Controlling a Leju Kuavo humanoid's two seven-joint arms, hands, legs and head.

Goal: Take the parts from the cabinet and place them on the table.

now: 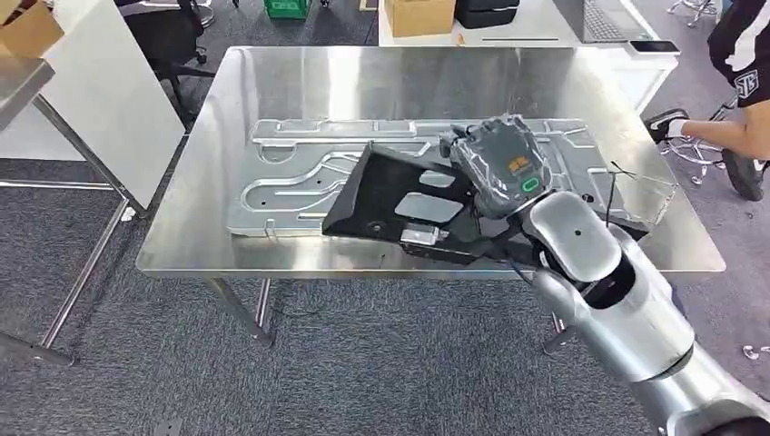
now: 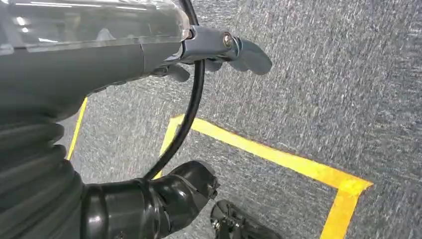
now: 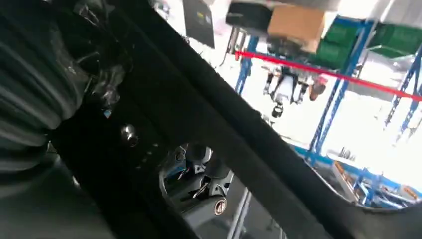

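Part [image 1: 381,195] — black, flat, cut-outs

The left hand [image 2: 219,52] is seen above grey carpet [image 2: 323,89], with its fingers apart and nothing held in it. A black cable [image 2: 191,109] is hung beside it. Yellow tape lines [image 2: 278,157] are laid on the carpet.

We find almost no text that can be read. The cover of the right hand [image 1: 502,162] carries a small orange label and a green ring mark, but its letters are too small for us. A person's dark shirt [image 1: 740,41] shows a white emblem, also illegible.
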